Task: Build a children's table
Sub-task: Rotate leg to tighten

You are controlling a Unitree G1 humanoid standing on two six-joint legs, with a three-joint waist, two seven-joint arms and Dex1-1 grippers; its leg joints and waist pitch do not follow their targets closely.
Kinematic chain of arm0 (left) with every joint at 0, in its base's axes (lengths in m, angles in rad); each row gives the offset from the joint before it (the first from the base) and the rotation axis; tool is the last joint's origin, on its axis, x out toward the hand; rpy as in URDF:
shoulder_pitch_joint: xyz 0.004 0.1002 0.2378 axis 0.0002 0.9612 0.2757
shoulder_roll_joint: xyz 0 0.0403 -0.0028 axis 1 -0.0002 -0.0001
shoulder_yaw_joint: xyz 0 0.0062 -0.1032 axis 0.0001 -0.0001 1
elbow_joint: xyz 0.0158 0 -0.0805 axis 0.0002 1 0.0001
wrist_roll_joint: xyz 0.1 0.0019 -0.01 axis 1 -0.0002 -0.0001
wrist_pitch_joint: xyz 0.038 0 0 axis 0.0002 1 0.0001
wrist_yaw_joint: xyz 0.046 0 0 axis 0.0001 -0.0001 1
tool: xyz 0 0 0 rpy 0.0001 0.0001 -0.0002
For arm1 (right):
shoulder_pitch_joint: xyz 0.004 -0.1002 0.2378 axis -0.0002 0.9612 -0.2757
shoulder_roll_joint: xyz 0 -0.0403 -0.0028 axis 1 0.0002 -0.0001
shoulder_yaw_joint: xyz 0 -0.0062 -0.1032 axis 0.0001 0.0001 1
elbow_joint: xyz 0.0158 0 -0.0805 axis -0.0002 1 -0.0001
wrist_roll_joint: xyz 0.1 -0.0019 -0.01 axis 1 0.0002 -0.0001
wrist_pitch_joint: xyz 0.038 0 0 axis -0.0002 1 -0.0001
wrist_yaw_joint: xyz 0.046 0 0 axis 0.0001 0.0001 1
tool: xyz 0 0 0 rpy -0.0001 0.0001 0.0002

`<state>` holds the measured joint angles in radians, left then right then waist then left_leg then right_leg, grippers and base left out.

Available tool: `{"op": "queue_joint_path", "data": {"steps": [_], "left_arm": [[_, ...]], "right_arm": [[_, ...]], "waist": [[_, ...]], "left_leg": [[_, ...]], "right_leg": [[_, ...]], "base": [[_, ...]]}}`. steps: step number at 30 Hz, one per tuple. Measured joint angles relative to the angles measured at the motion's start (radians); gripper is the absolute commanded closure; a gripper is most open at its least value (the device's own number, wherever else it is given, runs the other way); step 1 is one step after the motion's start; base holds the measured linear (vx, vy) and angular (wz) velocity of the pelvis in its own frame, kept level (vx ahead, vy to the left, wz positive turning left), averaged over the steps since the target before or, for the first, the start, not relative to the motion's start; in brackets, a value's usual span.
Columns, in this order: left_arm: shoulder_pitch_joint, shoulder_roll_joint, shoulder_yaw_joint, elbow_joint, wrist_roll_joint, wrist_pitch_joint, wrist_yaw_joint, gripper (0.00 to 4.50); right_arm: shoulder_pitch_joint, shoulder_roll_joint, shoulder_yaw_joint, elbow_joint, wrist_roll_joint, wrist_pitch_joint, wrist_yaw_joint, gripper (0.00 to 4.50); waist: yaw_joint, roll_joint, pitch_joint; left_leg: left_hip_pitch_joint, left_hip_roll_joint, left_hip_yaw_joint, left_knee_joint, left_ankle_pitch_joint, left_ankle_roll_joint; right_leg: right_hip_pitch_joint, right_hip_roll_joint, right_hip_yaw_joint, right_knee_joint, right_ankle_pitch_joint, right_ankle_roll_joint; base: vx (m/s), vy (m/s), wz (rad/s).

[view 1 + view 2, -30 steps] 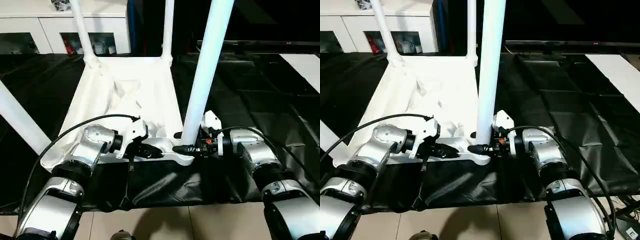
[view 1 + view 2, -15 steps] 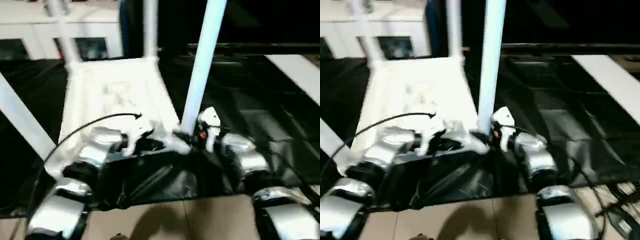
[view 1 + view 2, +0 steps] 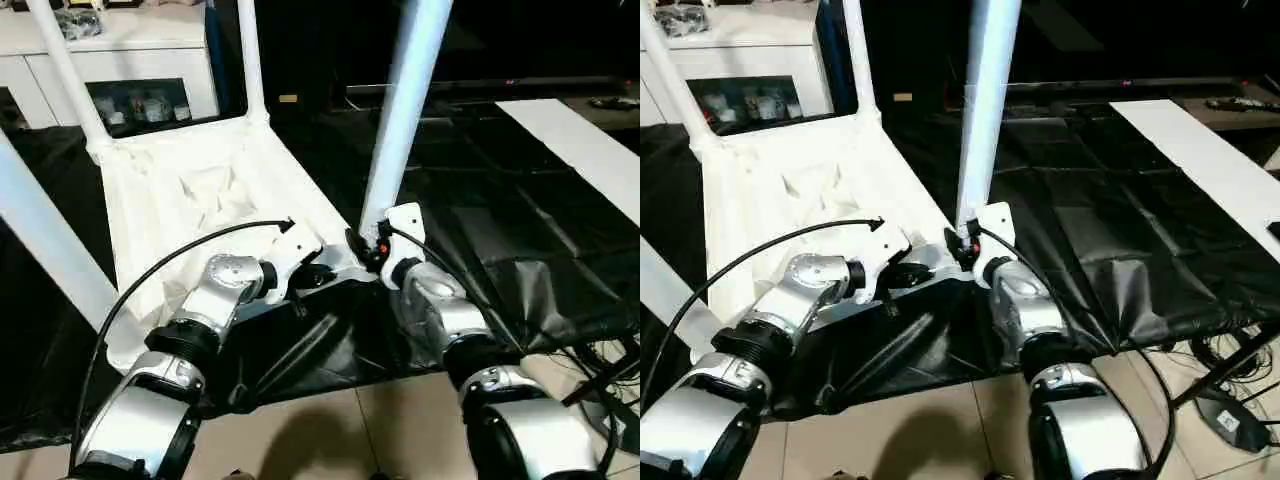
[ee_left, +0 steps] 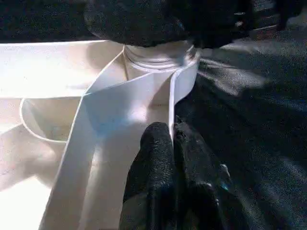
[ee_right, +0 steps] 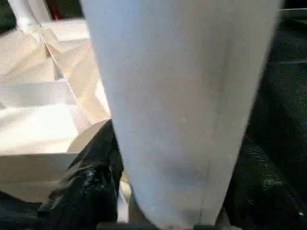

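Observation:
The children's table (image 3: 150,200) lies upside down on a black sheet, its ribbed underside up. Four white legs stand in its corner sockets: two at the far corners (image 3: 65,75) (image 3: 250,60), one at the near left (image 3: 45,240) and one at the near right (image 3: 400,110). My left gripper (image 3: 315,278) is shut on the thin near rim (image 4: 180,91) beside the near right socket (image 4: 153,57), pinching the edge between its fingertips (image 4: 158,139). My right gripper (image 3: 365,245) sits at the foot of the near right leg (image 5: 192,96), close against it.
A white glass-door cabinet (image 3: 130,60) stands behind the table at the left. The black sheet (image 3: 500,230) spreads to the right, with a white board (image 3: 580,140) along it. Cables (image 3: 610,360) lie on the tiled floor (image 3: 330,430) at the near right.
The whole picture has shifted and turned, so the camera moved. The left gripper stays on the rim and the right gripper stays at the leg's foot, its forearm now reaching in more from the front.

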<state>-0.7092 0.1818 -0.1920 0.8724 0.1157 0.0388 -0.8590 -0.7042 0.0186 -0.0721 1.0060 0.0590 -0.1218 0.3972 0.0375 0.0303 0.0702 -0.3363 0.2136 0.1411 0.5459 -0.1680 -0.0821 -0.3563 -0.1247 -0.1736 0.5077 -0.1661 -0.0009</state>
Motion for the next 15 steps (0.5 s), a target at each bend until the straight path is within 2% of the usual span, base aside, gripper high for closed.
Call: {"op": "queue_joint_path", "data": {"steps": [1,2,3,4,5,6,7,9,12,15], "left_arm": [[-0.001,0.008,-0.001,-0.004,-0.001,-0.003,-0.007,4.50],[-0.004,0.002,-0.005,-0.006,-0.001,-0.005,-0.011,4.50],[0.002,-0.001,-0.004,-0.017,-0.005,-0.021,-0.024,4.50],[0.007,0.006,-0.002,-0.021,-0.006,-0.033,-0.032,4.50],[0.007,0.012,-0.002,-0.025,-0.008,-0.041,-0.049,4.50],[0.006,0.017,-0.002,-0.026,-0.013,-0.045,-0.069,4.50],[0.007,0.019,-0.002,-0.028,-0.020,-0.047,-0.089,4.50],[0.006,0.034,-0.001,-0.042,-0.036,-0.048,-0.133,4.50],[0.007,0.066,-0.001,-0.045,-0.064,-0.060,-0.218,4.50],[0.009,0.084,-0.002,-0.045,-0.073,-0.076,-0.273,4.50]], "right_arm": [[0.001,-0.005,0.001,-0.003,0.002,-0.010,0.024,1.44],[0.021,-0.019,0.001,-0.006,0.007,-0.023,0.047,1.37],[0.020,-0.029,0.002,-0.011,0.009,-0.031,0.069,1.34],[0.020,-0.032,0.003,-0.015,0.009,-0.036,0.092,1.25],[0.021,-0.037,0.005,-0.017,0.009,-0.039,0.116,1.25],[0.022,-0.051,0.013,-0.020,0.009,-0.043,0.151,0.98],[0.023,-0.067,0.022,-0.021,0.009,-0.045,0.184,0.98],[0.023,-0.106,0.048,-0.024,0.007,-0.048,0.271,0.92],[0.023,-0.182,0.094,-0.029,-0.009,-0.062,0.453,0.92],[0.023,-0.215,0.111,-0.030,-0.014,-0.068,0.562,0.92]], "waist": [[0.012,0.004,0.004],[0.031,-0.014,0.002],[0.050,-0.055,-0.004],[0.065,-0.055,-0.002],[0.081,-0.042,-0.010],[0.088,-0.026,-0.020],[0.088,-0.017,-0.026],[0.088,-0.016,-0.027],[0.092,-0.016,-0.027],[0.096,-0.016,-0.027]], "left_leg": [[-0.006,0.005,-0.003,-0.002,0.000,0.000],[-0.009,0.005,0.030,-0.002,0.000,0.000],[-0.001,-0.003,0.052,0.004,-0.005,-0.005],[-0.004,-0.007,0.045,0.008,-0.019,-0.009],[-0.019,-0.008,0.025,0.002,-0.024,0.001],[-0.029,-0.005,0.013,0.001,-0.002,-0.011],[-0.035,0.000,0.005,0.003,0.030,-0.023],[-0.045,0.010,0.004,0.008,0.032,-0.018],[-0.055,0.010,0.005,0.015,0.027,-0.013],[-0.058,0.010,0.006,0.020,0.025,-0.011]], "right_leg": [[-0.001,-0.002,0.002,0.040,-0.026,0.000],[-0.002,-0.002,0.058,0.140,-0.079,-0.020],[-0.013,-0.002,0.105,0.165,-0.098,0.030],[-0.018,-0.003,0.107,0.162,-0.099,0.027],[-0.017,0.001,0.099,0.154,-0.098,0.025],[-0.020,0.014,0.094,0.145,-0.082,0.017],[-0.025,0.024,0.091,0.147,-0.077,0.010],[-0.030,0.033,0.088,0.138,-0.074,0.005],[-0.038,0.032,0.088,0.137,-0.074,0.004],[-0.039,0.032,0.088,0.137,-0.074,0.004]], "base": [[-0.051,-0.013,-0.12],[0.035,-0.107,0.14],[0.048,-0.179,0.05],[0.102,-0.140,0.11],[0.104,-0.086,-0.26],[0.125,-0.029,-0.24],[0.125,-0.029,-0.24],[0.063,-0.006,-0.07],[0.019,0.001,-0.01],[0.000,0.000,0.00]]}}
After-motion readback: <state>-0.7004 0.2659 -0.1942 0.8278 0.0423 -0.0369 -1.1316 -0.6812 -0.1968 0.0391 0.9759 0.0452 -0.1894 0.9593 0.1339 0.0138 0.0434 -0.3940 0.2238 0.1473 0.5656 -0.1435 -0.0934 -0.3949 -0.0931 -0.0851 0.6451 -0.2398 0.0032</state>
